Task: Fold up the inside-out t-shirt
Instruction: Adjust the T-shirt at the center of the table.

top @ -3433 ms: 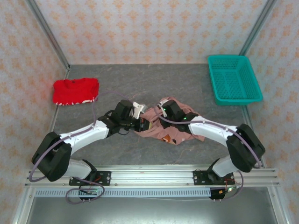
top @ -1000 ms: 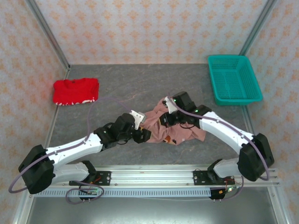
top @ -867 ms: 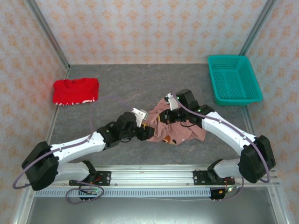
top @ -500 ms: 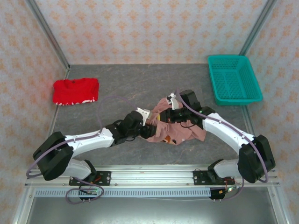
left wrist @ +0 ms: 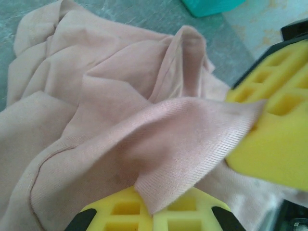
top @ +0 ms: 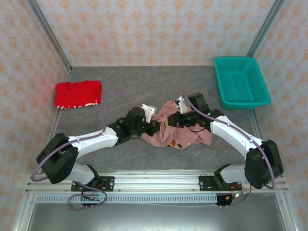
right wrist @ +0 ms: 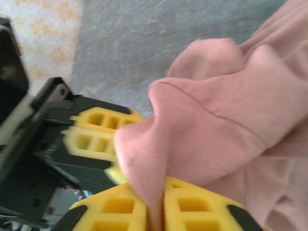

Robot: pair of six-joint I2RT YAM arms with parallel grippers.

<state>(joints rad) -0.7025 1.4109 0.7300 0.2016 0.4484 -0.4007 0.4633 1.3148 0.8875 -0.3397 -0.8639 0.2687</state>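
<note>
The left tool (left wrist: 152, 214) and right tool (right wrist: 157, 211) are each pinched closed on a fold of the salmon-pink t-shirt (top: 179, 137)

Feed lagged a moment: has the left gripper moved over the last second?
Yes. The left gripper has moved away from the near rail and slightly toward the teal basket, and is shut on the t-shirt.

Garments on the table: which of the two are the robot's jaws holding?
The dusty-pink t-shirt crumpled mid-table; both arms' jaws pinch its fabric. The bright red garment lies apart at the far left, untouched.
</note>
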